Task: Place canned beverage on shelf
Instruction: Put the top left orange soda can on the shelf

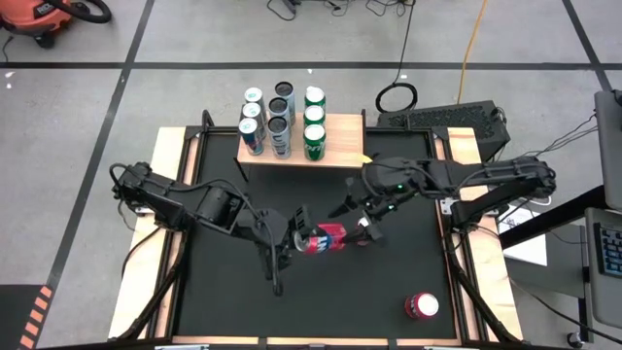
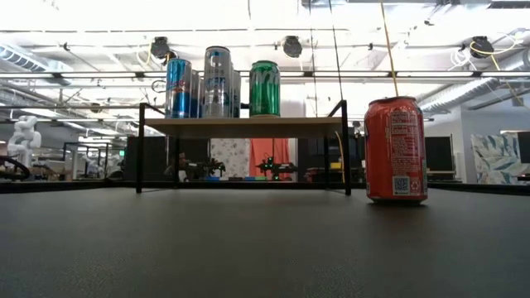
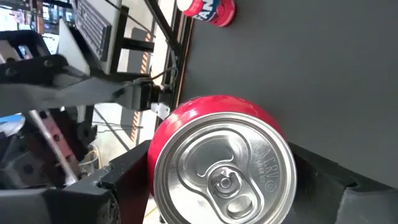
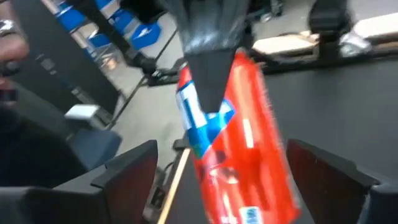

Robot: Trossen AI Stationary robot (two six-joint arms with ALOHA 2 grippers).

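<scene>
Left pincer gripping the red can point(image 1: 326, 238); right pincer point(image 1: 366, 231) released.

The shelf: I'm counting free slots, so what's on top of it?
Three rows of cans stand on the shelf, filling its left part: silver-blue, dark, green. The right strip is bare. In the low view, front cans hide those behind.

the black tabletop point(image 1: 321, 292) sits in a light wooden frame, and at its far edge stands the shelf point(image 1: 340, 146), a light-wood board on thin black legs. on the shelf stand three rows of cans: blue-and-silver ones point(image 1: 252, 136), dark-topped silver ones point(image 1: 280, 124) and green ones point(image 1: 314, 141), with the board's right part bare. a red can point(image 1: 422, 306) stands upright on the tabletop near the front right corner.
</scene>
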